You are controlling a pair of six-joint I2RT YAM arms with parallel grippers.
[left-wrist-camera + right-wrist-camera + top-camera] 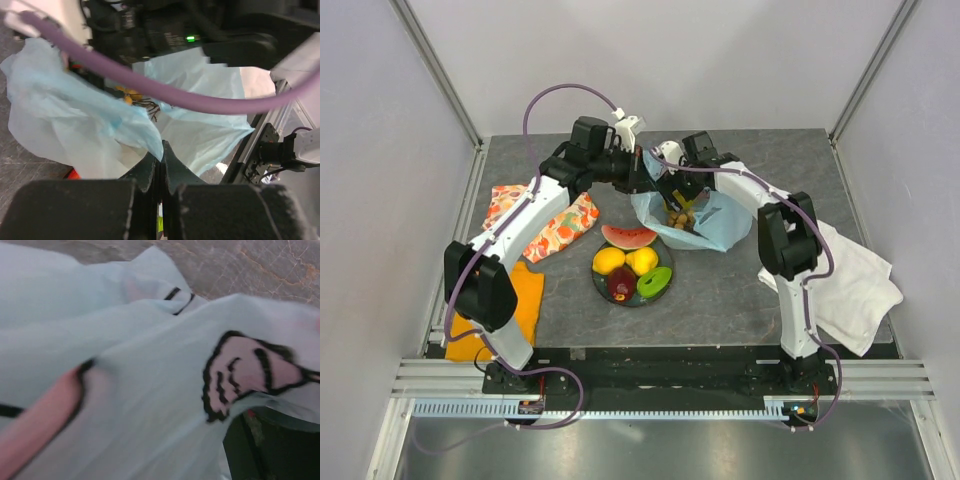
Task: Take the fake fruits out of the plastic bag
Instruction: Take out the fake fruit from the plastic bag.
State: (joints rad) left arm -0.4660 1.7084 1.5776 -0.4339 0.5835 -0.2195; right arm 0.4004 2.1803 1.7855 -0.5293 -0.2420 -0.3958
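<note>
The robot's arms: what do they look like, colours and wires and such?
Both the left arm and right arm have smooth white links between chunky black joint housings. A purple cable loops along each arm. The jaws are black.

Black left gripper [161, 159] pinches the edge of a thin translucent light-blue plastic bag [70, 125], purple cable [200, 102] crossing above
</note>
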